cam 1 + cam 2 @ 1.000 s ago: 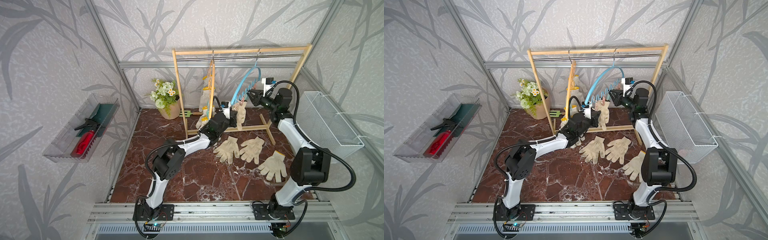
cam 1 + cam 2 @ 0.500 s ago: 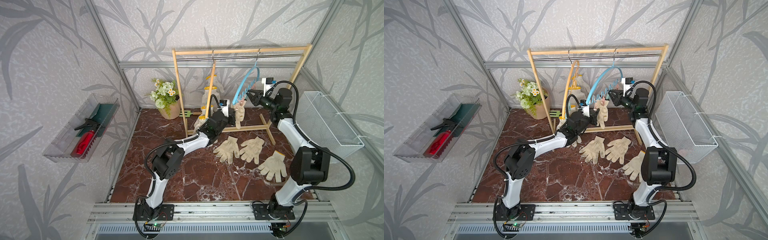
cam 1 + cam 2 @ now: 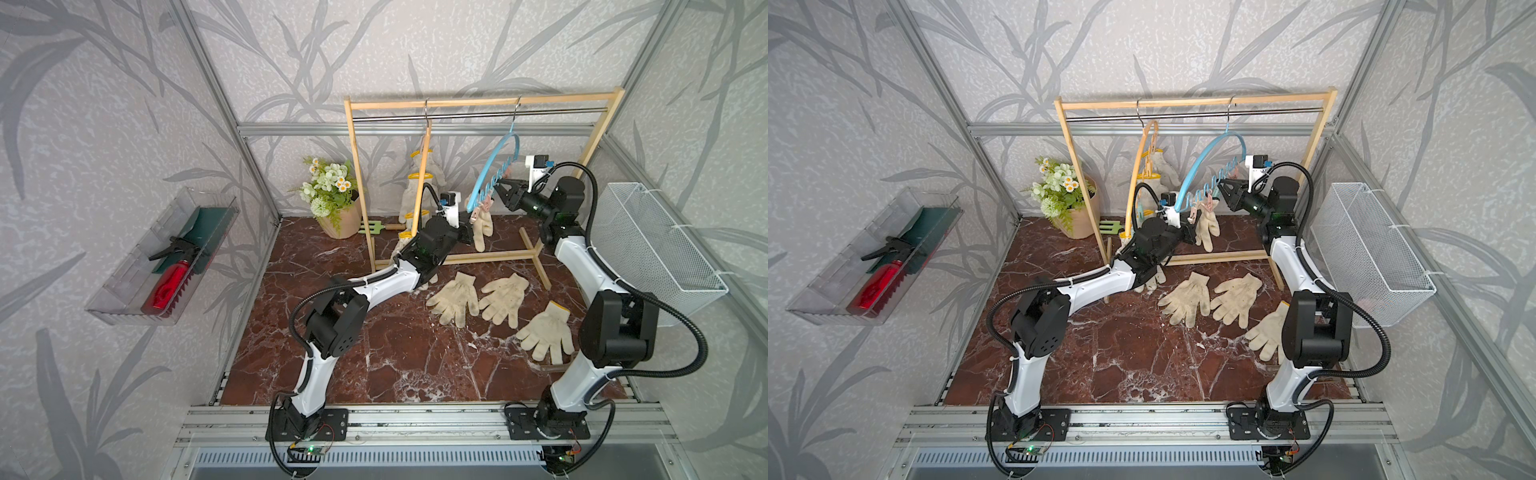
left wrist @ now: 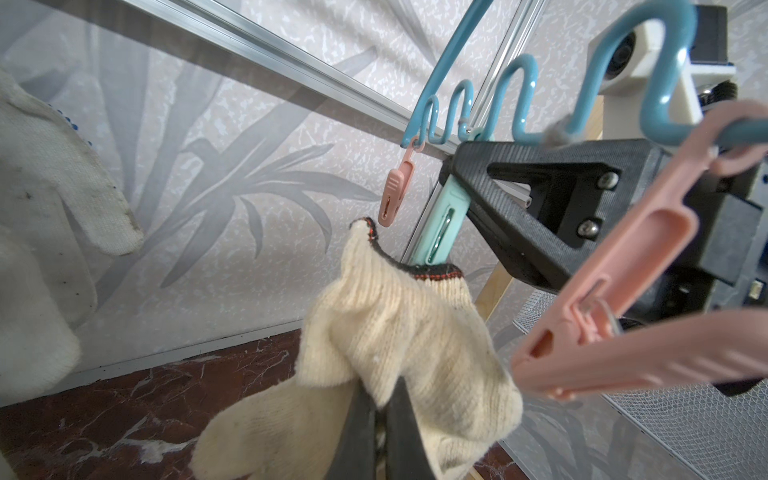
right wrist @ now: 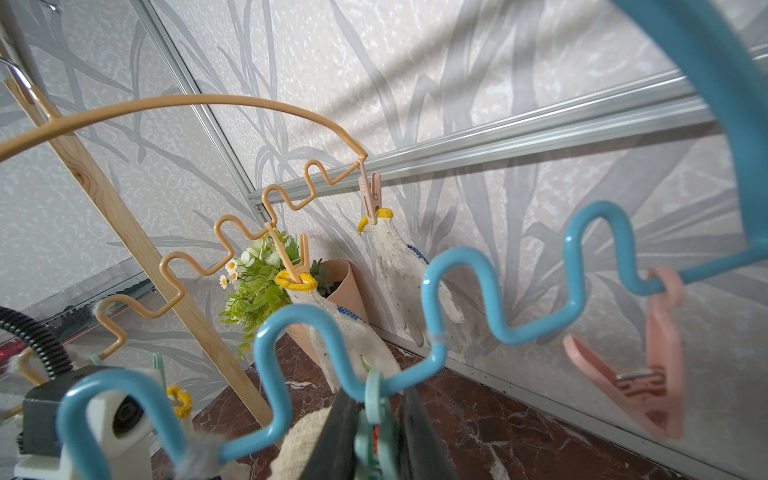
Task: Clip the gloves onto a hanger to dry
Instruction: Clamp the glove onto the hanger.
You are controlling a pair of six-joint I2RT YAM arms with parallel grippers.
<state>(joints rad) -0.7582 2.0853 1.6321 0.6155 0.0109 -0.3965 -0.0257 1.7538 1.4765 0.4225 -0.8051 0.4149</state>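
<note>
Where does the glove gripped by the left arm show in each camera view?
Both top views: the glove hangs just right of centre, below the wooden rack's rail.
Left wrist: centre of the picture, its cuff meeting the green clip.
Right wrist: only a cream patch at the bottom edge.
Shared landmark: the blue hanger, seen in all four.

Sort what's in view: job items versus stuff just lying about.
Job: held glove in left gripper; teal clip pinched by right gripper; blue hanger; loose gloves on the marble; orange hanger with clipped gloves; wooden rack.
Lying about: flower pot; green fork; tray with red spray bottle; wire basket.
</note>
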